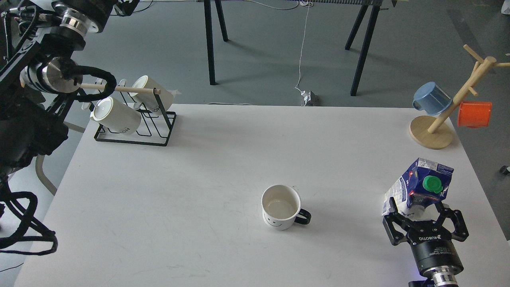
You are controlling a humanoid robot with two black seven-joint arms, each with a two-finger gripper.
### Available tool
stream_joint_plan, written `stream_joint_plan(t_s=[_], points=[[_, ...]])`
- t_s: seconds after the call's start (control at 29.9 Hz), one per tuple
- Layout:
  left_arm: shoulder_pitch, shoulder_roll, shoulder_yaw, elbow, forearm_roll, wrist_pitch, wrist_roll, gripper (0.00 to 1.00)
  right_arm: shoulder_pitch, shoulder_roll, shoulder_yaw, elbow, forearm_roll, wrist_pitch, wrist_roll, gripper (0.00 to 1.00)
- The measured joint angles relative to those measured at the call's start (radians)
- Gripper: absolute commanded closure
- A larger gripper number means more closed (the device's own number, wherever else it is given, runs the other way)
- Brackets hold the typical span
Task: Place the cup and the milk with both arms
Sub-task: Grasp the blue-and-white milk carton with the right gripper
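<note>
Here the left arm's gripper is in sight at the top left; the cup [281, 206] stands upright mid-table [199, 167], untouched. At the right, the right gripper [424, 211] spreads wide around the milk [418, 185], fingers flanking its base.

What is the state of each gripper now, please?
Left gripper: in view at the top left.
Right gripper: fingers spread on both sides of the milk; whether it grips cannot be told.
</note>
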Motion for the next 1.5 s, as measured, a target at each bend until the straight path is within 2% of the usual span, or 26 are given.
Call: stream_joint_plan(t_s=[0.2,0.37,0.53,0.77,0.84,1.0,1.2,1.5], points=[[0.001,0.000,0.001,0.000,0.001,0.001,0.001,0.00,0.023,0.012,0.014,-0.033,0.002,0.000,0.004,0.02],[0.001,0.001,0.001,0.000,0.001,0.001,0.001,0.00,0.025,0.012,0.046,-0.039,0.003,0.000,0.052,0.09],[0.001,0.001,0.001,0.000,0.002,0.003,0.001,0.00,0.026,0.012,0.067,-0.044,0.002,0.000,0.070,0.25],[0.001,0.001,0.002,0.000,0.006,0.006,0.001,0.00,0.043,0.013,0.068,-0.079,-0.003,0.000,0.074,0.27],[0.001,0.001,0.002,0.000,0.007,0.007,0.001,0.00,0.048,0.013,0.065,-0.088,-0.004,0.000,0.074,0.31],[0.001,0.001,0.002,0.000,0.009,0.009,0.001,0.00,0.056,0.014,0.055,-0.094,-0.010,0.000,0.074,0.52],[0.001,-0.001,0.002,0.000,0.009,0.010,0.001,0.00,0.058,0.014,0.050,-0.087,-0.012,0.000,0.074,0.65],[0.001,0.001,0.003,0.000,0.010,0.011,0.001,0.00,0.059,0.015,0.020,-0.028,-0.013,0.000,0.072,0.65]])
